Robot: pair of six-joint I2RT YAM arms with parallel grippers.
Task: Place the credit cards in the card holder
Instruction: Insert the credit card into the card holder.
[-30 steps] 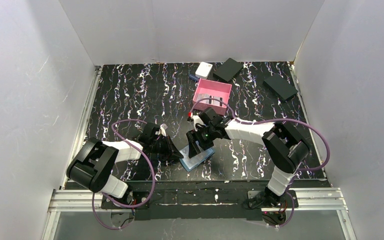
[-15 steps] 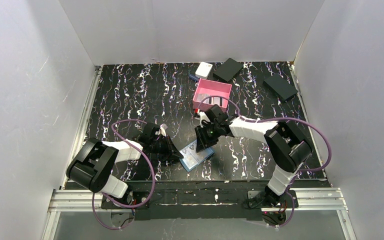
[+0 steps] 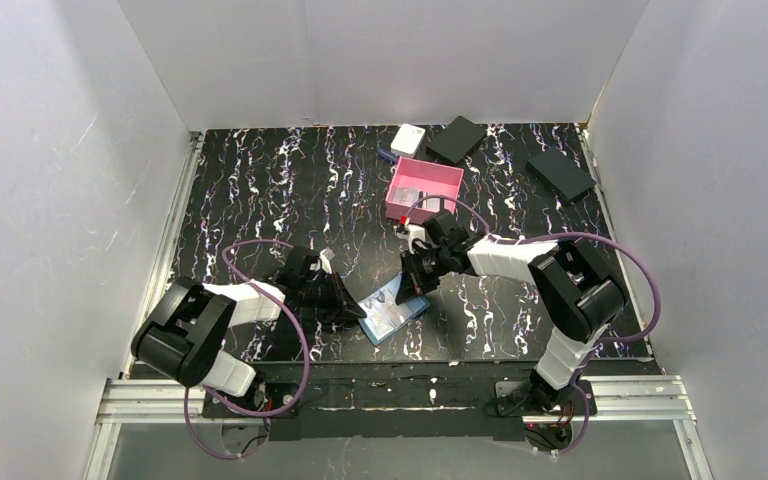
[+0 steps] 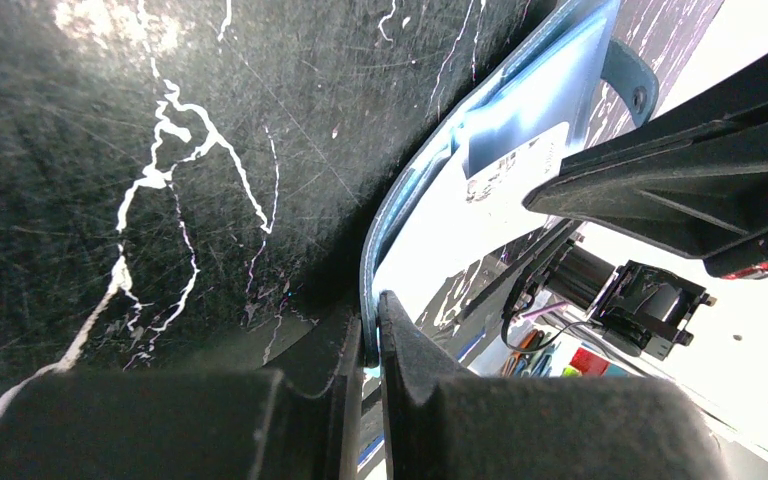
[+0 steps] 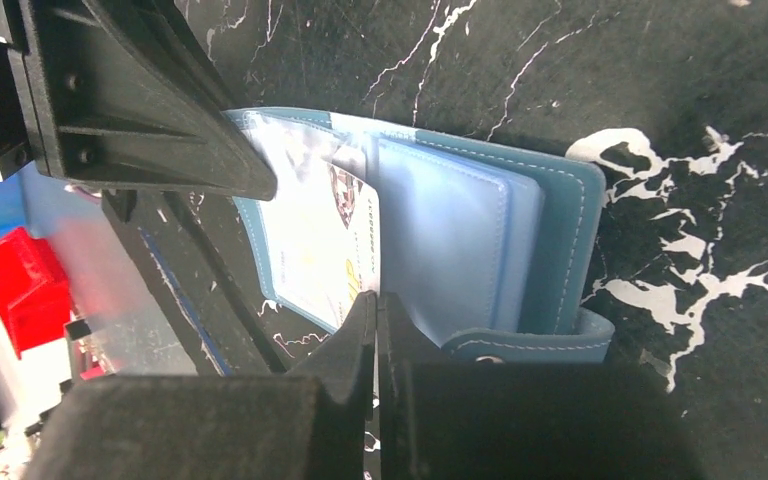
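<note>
The blue card holder [image 3: 396, 312] lies open on the table near the front. My left gripper [image 3: 357, 309] is shut on its left cover edge [image 4: 392, 215], pinched between the fingertips [image 4: 372, 332]. A pale printed credit card [image 5: 322, 250] sits in the left clear pocket of the card holder [image 5: 550, 225]; it also shows in the left wrist view [image 4: 508, 168]. My right gripper [image 5: 377, 300] is shut, its tips at the card's near corner, with the card's edge pinched between them. In the top view the right gripper [image 3: 412, 290] is at the holder's upper right edge.
A pink tray [image 3: 449, 176] stands behind the right gripper, partly crossed by a purple cable. A small white box [image 3: 408, 138] and two flat black boxes [image 3: 456, 138] [image 3: 561, 174] lie at the back of the table.
The right gripper has shut from open and moved a little to the right. The card stays in the pocket. The left arm has not moved.
</note>
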